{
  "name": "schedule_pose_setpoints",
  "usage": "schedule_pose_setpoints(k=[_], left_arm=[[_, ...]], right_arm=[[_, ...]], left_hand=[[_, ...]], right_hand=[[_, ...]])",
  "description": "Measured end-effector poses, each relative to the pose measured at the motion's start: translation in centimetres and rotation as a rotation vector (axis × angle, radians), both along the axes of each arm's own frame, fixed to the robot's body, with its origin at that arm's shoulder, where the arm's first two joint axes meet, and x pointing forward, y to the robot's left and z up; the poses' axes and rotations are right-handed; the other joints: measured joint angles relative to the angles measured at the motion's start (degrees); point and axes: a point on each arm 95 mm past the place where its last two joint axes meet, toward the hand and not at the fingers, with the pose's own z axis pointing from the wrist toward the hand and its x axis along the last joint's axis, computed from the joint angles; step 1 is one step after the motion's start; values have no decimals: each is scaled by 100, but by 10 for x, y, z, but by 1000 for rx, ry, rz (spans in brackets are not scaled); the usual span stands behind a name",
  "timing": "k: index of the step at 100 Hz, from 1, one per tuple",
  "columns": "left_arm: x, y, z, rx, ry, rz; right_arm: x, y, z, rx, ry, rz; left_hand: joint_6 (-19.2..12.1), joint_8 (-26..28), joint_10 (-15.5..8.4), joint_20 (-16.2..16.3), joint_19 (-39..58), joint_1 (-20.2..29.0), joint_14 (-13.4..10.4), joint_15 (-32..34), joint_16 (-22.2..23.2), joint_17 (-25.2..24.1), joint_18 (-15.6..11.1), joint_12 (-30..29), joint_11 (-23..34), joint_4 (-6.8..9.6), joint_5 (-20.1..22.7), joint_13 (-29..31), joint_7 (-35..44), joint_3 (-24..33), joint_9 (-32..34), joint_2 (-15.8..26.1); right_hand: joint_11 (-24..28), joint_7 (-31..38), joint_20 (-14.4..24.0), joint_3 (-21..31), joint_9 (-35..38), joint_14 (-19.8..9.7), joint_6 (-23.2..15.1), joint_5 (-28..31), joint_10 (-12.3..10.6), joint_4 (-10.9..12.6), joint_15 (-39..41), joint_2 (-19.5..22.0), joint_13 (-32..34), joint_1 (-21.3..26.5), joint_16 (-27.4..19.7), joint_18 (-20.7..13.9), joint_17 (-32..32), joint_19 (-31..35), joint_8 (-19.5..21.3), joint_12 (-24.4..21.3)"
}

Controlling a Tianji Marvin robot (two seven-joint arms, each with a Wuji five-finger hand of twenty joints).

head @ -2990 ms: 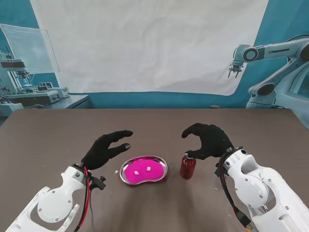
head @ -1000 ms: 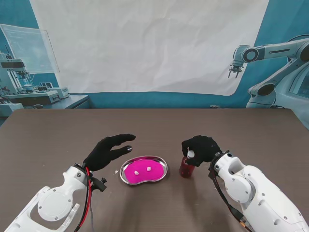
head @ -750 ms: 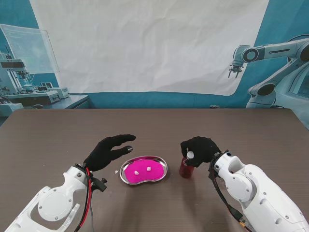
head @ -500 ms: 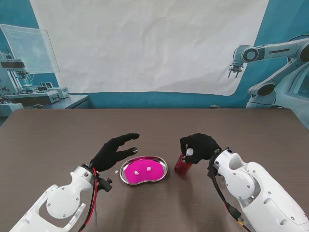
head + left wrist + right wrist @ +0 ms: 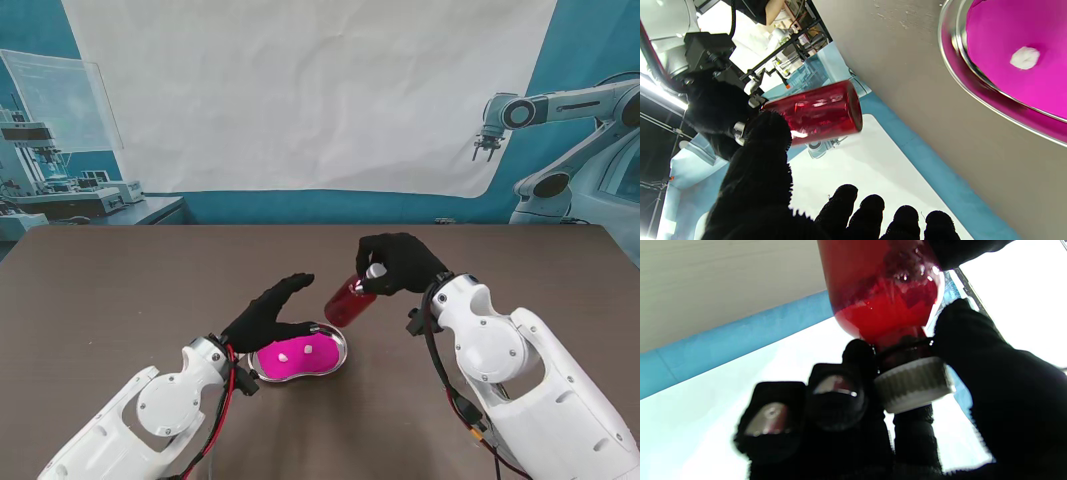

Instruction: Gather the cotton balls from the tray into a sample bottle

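Tray [image 5: 258, 366] nearest me, 2 cotton balls [image 5: 296, 351] in it. L hand [image 5: 272, 312] hovers at its far-left rim, fingers spread, empty. Beyond, R hand [image 5: 398, 262] grips capped bottle [image 5: 349, 301] by neck, tilted, off table. Step: bottle handover/uncapping; next needs L hand to take the body.

We can see only part of the neck of the red sample bottle [image 5: 350, 299] from the stand; the right hand [image 5: 398, 262] covers the rest. In the right wrist view the bottle's base runs off the edge and the fingers [image 5: 836, 400] are blurred. The left wrist view cuts off most of the tray [image 5: 952, 71] and shows only one cotton ball [image 5: 1024, 57]. The left hand [image 5: 270, 315] hides the tray's left rim.
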Motion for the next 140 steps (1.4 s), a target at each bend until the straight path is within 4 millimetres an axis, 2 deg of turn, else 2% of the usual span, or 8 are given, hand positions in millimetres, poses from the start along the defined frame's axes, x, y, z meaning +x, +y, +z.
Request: schedule_pose_setpoints(k=[50,77,81,95,104,107,132,140], left_arm=[[12,-27,11,-26,-73,-18],[15,-34,10,-65,-110,80],[15,-35,10,-77,-111,106],[15,-42,7,-122,-114,179],[14,-46,5,-145,-129,231],[14,-47,4,-149,-130,237],[13,-45,-2,-201,-81,230],[13,-42,-3,-203,-66,212]], right_arm=[[-5,39,5,166,97,66],[-6,45,-1,260,171,44],[-6,46,-2,260,174,42],[-5,48,-5,255,178,41],[-5,49,-7,247,176,46],[-4,50,-7,242,172,48],[0,56,-11,221,149,56],[0,57,-12,220,151,61]], left_hand=[[72,15,76,-12,206,-121,103,298,139,675,153,115,99,5,9,552,16,95,205,-145],[548,162,694,414,1972,-173,687,1027,770,2046,563,598,412,-72,930,1821,339,1654,1542,-1113],[617,276,821,414,3021,-173,919,1271,934,2161,632,760,529,-79,1300,2242,502,2059,1999,-1424],[581,874,865,591,5003,-6,1121,2178,1369,2915,1025,1256,998,-177,2439,3429,1187,2488,3393,-2020],[406,1363,779,727,5583,320,1246,2615,1742,3459,1595,2430,1182,-317,3053,4341,2020,2525,4398,-2466],[402,1394,779,804,5717,341,1303,2715,1851,3590,1739,2606,1212,-434,3137,4574,2209,2525,4592,-2499],[386,2380,823,1539,6862,342,1566,3797,3034,3801,2397,4011,2130,-438,3395,4889,2606,2525,4902,-2503],[387,2908,849,1711,7151,342,1613,4103,3196,3803,2513,4507,2494,-438,3395,4892,2986,2525,4906,-2504]], right_hand=[[99,1,3,1,-53,0,-1,-4,65,-1,9,4,0,64,17,-1,20,1,7,205],[326,1,9,-88,-213,74,-19,-15,279,-4,35,-6,0,281,29,3,26,58,9,439],[355,0,9,-92,-232,75,-59,-24,288,-6,39,-7,0,282,29,3,26,59,9,441],[438,-23,12,-92,-288,83,-67,-69,321,-7,85,-7,0,347,29,4,26,75,9,468],[445,-94,13,-92,-316,85,-79,-73,334,-7,85,5,0,366,30,9,26,77,9,492],[455,-118,13,-92,-318,85,-81,-73,334,-7,85,57,0,366,30,21,26,77,9,493],[480,-156,-12,-87,-318,155,-42,-140,334,-1,-167,213,5,342,-78,179,-40,-291,83,449],[485,-265,-204,-134,-344,335,157,-232,340,0,-890,369,72,223,-433,458,-373,-877,87,258]])
